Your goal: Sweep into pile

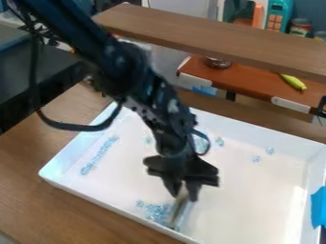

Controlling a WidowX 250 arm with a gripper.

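Blue pieces [94, 162] lie along the left side of the white tray [83, 191], also near its front edge; there the gripper [184, 194] is clamped on the thin tool [178, 212] by its upper end, a suitable place; the pieces seem light, slippery, better pushed than pinched.

The white tray [261, 134] and blue tape [319, 207] run off the right edge, and the sweeping tool [178, 211] is blurred

Glossy white tray [255, 209], wood-grain table [38, 190].
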